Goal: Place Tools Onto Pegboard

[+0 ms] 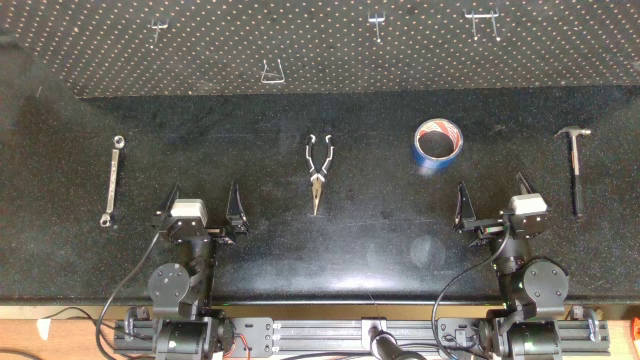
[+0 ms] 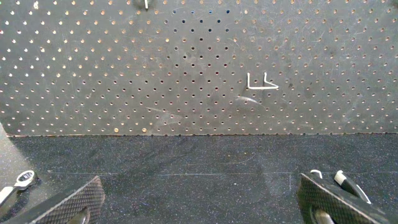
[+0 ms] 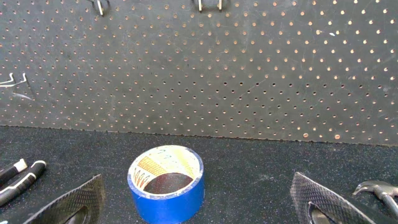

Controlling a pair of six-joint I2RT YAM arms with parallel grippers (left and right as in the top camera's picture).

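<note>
4 tools are laid in a row on the black table (image 1: 380,240) below the pegboard (image 1: 300,50): a wrench (image 1: 111,181) at the left, pliers (image 1: 319,172) in the middle, then a roll of blue tape (image 1: 438,143) and a hammer (image 1: 575,170). The left gripper (image 1: 203,195) and the right gripper (image 1: 492,190) are held near the front, jaws spread wide.

wrench (image 1: 111,181) left, pliers (image 1: 318,172) middle (hammer (image 1: 575,170) right)

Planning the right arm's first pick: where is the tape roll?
In the top view, the blue tape roll sits right of centre, between the pliers and the hammer.
</note>
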